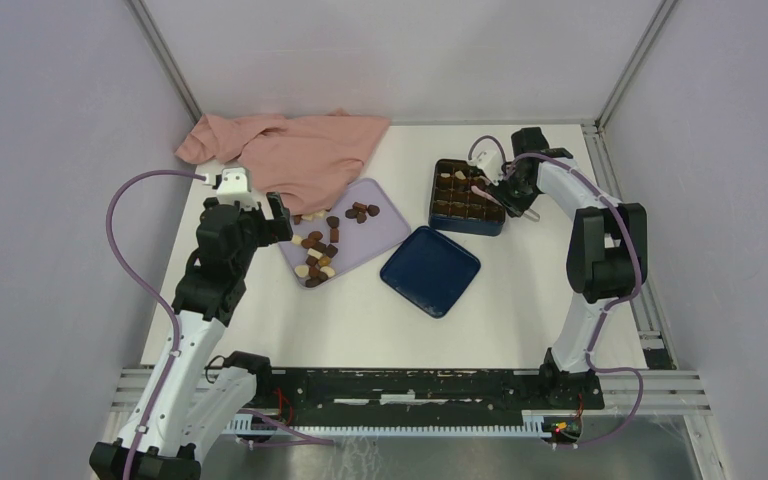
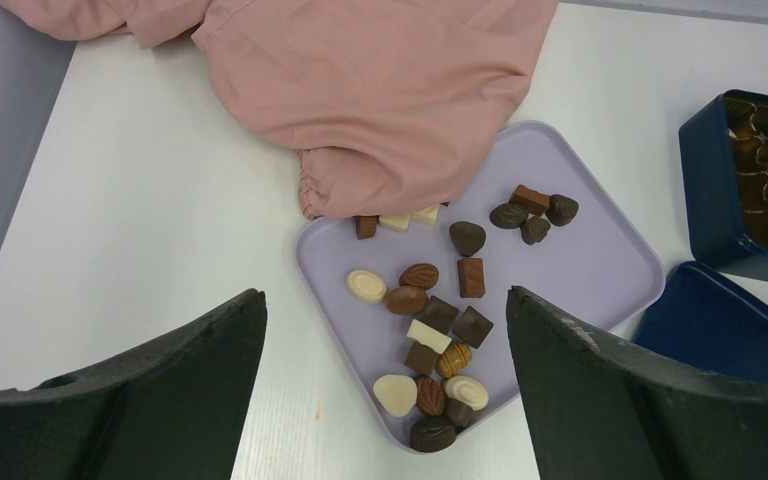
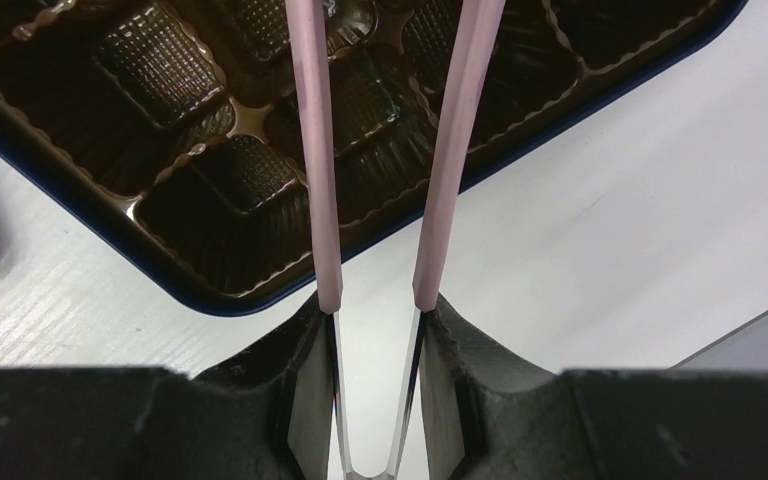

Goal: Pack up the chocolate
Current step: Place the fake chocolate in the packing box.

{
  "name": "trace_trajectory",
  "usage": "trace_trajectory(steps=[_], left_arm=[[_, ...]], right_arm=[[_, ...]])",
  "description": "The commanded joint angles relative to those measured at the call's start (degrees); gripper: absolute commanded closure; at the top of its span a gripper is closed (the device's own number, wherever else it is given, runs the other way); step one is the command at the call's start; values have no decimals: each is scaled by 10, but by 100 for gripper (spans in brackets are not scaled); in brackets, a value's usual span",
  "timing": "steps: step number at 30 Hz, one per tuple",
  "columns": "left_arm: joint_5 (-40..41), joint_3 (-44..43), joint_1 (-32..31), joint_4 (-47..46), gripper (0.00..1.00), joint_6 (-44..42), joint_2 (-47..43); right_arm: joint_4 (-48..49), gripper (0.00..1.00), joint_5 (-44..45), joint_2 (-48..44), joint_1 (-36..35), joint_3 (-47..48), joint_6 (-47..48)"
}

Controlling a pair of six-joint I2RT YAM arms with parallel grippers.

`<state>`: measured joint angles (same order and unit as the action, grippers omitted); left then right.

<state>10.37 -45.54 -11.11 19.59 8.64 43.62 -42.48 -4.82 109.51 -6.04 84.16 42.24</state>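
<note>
Several chocolate pieces [image 1: 315,252], dark, light brown and cream-white, lie on a lilac tray [image 1: 385,222]; they also show in the left wrist view [image 2: 440,330]. My left gripper [image 1: 265,215] is open and empty, hovering by the tray's back-left corner. The dark blue box [image 1: 465,222] with a brown grid insert stands at the back right. My right gripper [image 1: 508,190] is shut on pink-armed tongs [image 3: 315,150] that reach over the box [image 3: 210,300]. The tong tips are out of view. The insert cells in the right wrist view look empty.
A pink cloth [image 1: 290,150] lies at the back left and overlaps the tray's far edge [image 2: 380,90], covering a few pieces. The dark blue lid [image 1: 430,270] lies between the tray and the box. Side walls stand close on both sides.
</note>
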Motion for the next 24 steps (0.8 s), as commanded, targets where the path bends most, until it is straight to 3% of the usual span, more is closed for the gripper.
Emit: trace_trajectory(steps=[1,15,24], left_arm=[[-4,2,1,-21,6,-28,1],[-4,3,1,-22,6,-28,-1],[-1,3,0,-21,6,-28,-5]], right_arm=[[18,70,13,0,3,5,-6],[23,54,18,6,3,7,-9],[22,57,6,-29,3,8,-11]])
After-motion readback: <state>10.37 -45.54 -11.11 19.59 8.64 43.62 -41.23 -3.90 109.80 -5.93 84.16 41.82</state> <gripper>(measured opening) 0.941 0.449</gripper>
